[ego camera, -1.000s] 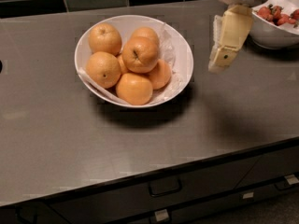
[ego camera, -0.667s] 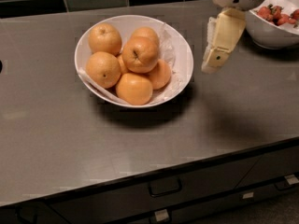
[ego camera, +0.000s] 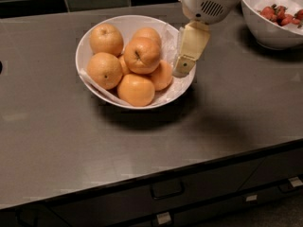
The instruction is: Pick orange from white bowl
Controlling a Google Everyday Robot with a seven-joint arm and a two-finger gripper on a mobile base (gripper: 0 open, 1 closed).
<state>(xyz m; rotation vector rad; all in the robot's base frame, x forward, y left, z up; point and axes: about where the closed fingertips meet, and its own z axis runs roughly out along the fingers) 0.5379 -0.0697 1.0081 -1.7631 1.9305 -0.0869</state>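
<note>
Several oranges (ego camera: 105, 70) crowd the white bowl (ego camera: 127, 19), so the gripper (ego camera: 182, 69), at its right rim, open or closed I cannot tell, could push the orange (ego camera: 142, 55) aside.

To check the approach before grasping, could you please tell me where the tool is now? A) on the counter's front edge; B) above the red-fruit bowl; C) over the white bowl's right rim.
C: the tool hangs over the right rim of the white bowl, right of the orange.
</note>
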